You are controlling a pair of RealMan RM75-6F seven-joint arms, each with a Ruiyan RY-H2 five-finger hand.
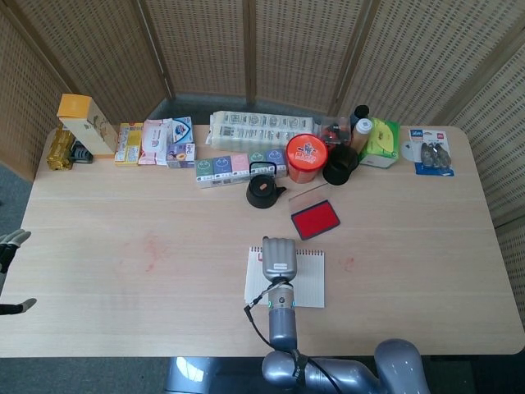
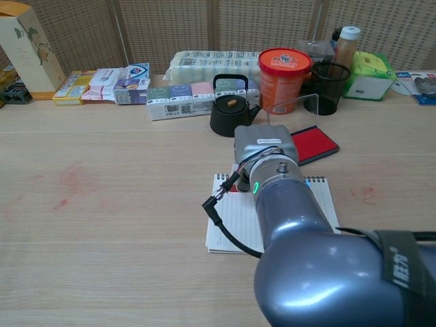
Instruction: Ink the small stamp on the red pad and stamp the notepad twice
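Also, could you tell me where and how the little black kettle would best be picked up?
Probably by the handle, coming straight down from above. It stands upright as a loop over the kettle, leaving a gap for fingers to hook through. The body is squat and round, with a row of boxes close behind and an orange tub beside it, so the sides look crowded.

My right hand [image 2: 264,145] hangs over the top edge of the notepad [image 2: 231,221], back toward the camera, with the red pad [image 2: 316,144] just beyond it.
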